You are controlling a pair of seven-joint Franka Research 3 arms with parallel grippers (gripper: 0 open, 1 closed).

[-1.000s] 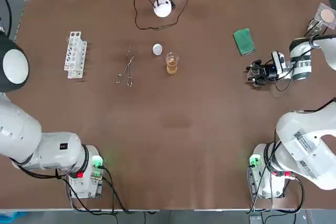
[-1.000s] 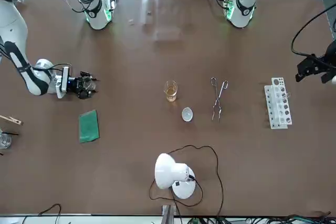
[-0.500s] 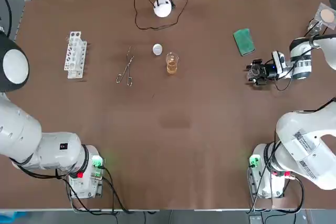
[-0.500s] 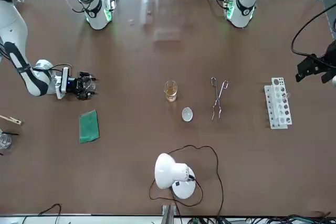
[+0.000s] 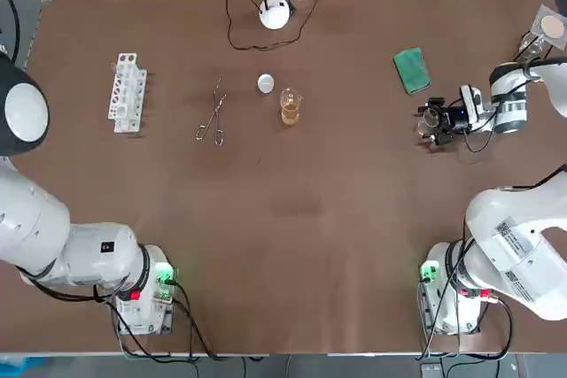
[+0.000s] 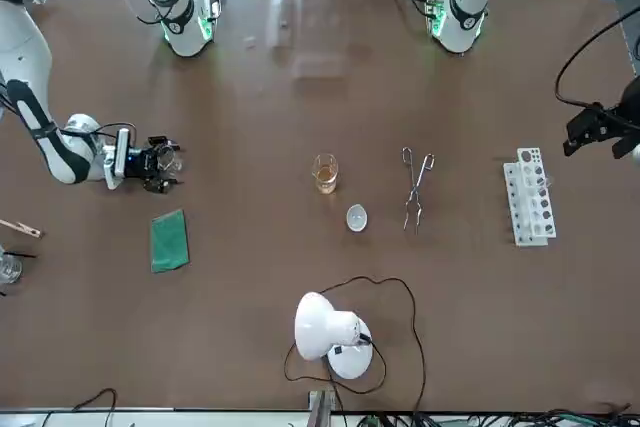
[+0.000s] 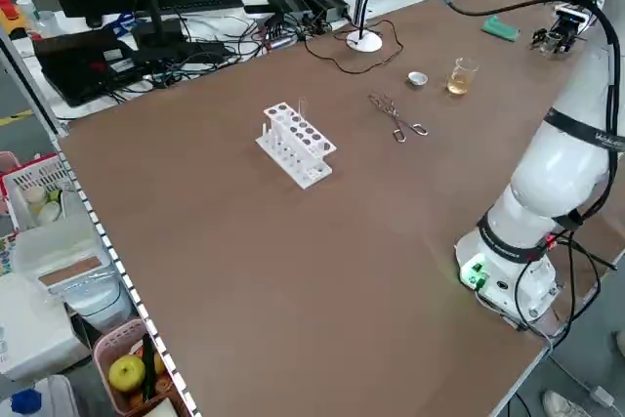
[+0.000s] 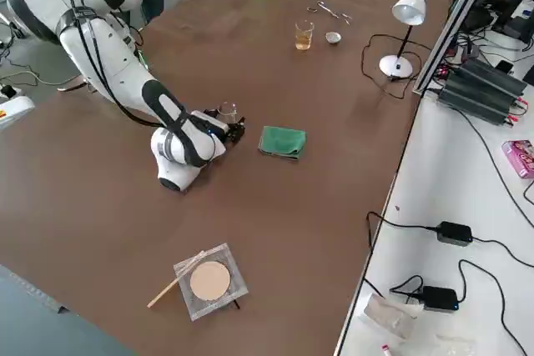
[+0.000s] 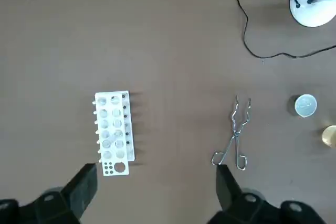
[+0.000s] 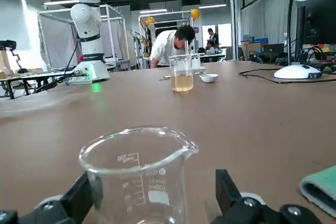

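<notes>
Just beside the green cloth [image 5: 410, 70], my right gripper [image 10: 152, 184] has its jaws spread around the empty beaker [image 10: 137, 166] on the surface [image 5: 310, 219]. The beaker, I judge, has just been let go, and the open gripper needs to back away. My left gripper [image 9: 156, 182] hangs far off, jaws spread.

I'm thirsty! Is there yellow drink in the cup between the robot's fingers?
No, the near cup inside the right gripper is empty; the yellow drink is in the far cup.

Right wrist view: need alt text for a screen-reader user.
An empty glass beaker stands on the brown table between the open fingers of the right gripper. Farther off stand a beaker of amber liquid and a small white dish; a green cloth lies nearby.
</notes>
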